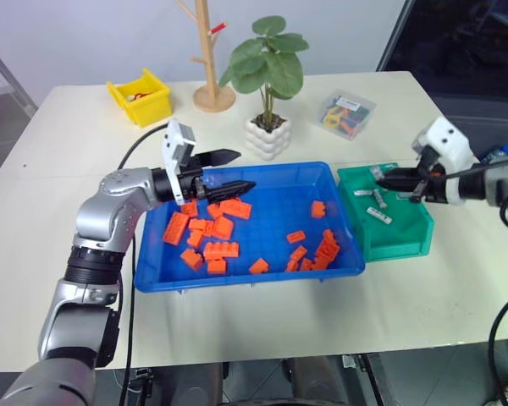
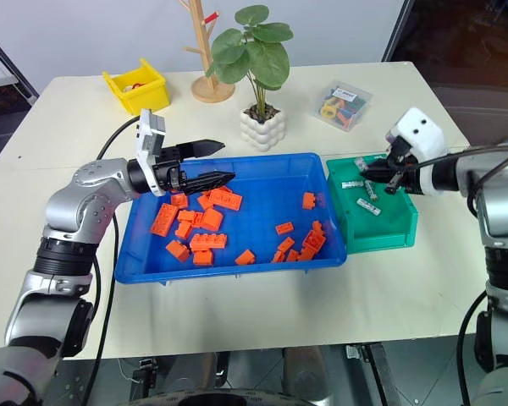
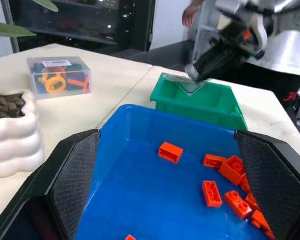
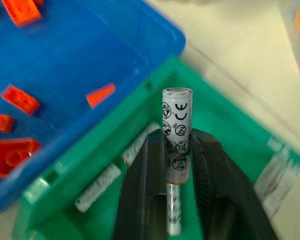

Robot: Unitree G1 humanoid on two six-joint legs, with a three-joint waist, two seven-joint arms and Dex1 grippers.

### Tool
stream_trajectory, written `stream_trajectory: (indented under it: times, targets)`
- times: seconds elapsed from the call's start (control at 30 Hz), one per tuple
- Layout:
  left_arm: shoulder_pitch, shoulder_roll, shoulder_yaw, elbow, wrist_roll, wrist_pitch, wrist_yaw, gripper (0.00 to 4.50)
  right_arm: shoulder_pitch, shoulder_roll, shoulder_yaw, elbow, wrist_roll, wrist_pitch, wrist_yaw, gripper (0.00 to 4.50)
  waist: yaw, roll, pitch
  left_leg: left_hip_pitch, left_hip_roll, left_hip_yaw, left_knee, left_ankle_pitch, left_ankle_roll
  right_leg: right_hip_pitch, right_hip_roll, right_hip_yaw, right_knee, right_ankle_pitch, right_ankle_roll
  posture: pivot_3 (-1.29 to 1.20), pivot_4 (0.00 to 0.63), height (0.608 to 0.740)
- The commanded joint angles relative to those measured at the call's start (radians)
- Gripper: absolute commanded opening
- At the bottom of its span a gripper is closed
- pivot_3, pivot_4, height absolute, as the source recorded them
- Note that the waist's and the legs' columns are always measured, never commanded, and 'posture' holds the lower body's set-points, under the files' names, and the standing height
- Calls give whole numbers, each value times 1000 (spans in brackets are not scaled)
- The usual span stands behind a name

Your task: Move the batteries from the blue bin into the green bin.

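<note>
A battery (image 4: 177,135) is standing between the two black fingers of the right gripper (image 4: 179,165), which is hovering over the green bin (image 1: 398,241); whether the pads are clamping it or already letting go cannot be told. Several batteries (image 1: 378,216) are lying on that bin's floor. The blue bin (image 1: 262,275), touching it at nine o'clock, is holding orange toy bricks (image 1: 222,249), with no battery discernible among them. The left gripper (image 1: 233,172), its fingers spread apart and empty, is hanging over the blue bin's ten o'clock corner. Judged risk: the battery, projecting past the fingertips, may tip on release, strike the green rim and roll onto the table (image 1: 254,326).
</note>
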Motion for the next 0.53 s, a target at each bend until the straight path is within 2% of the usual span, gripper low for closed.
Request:
stream_trajectory:
  times: [0.03, 0.13, 0.17, 0.27, 0.53]
  targets:
    - [-25, -2, 13, -11, 11, -17, -2, 4500, 10, -7, -33, -2, 17, -39, -45, 2466, 0, 0, 0, 0, 0, 0, 0, 0, 0, 0, 0, 0, 0, 0, 0, 0, 150, 740]
    - [-18, 5, 24, -22, 14, -14, 4, 4500, -10, -3, -28, 16, 26, -56, -76, 4115, -3, 0, 0, 0, 0, 0, 0, 0, 0, 0, 0, 0, 0, 0, 0, 0, 150, 740]
    - [-14, 12, 35, -31, 9, -8, 9, 4500, -33, 4, -33, 29, 32, -64, -92, 4471, -4, 0, 0, 0, 0, 0, 0, 0, 0, 0, 0, 0, 0, 0, 0, 0, 150, 740]
    - [-10, 30, 89, -51, -24, 23, 36, 4500, -111, 24, -70, 94, 64, -67, -139, 4471, -5, 0, 0, 0, 0, 0, 0, 0, 0, 0, 0, 0, 0, 0, 0, 0, 150, 740]
    - [35, 176, 294, -73, -64, 65, 128, 4500, -302, 69, -272, 451, 126, -211, -362, 4471, -3, 0, 0, 0, 0, 0, -1, 0, 0, 0, 0, 0, 0, 0, 0, 0, 150, 740]
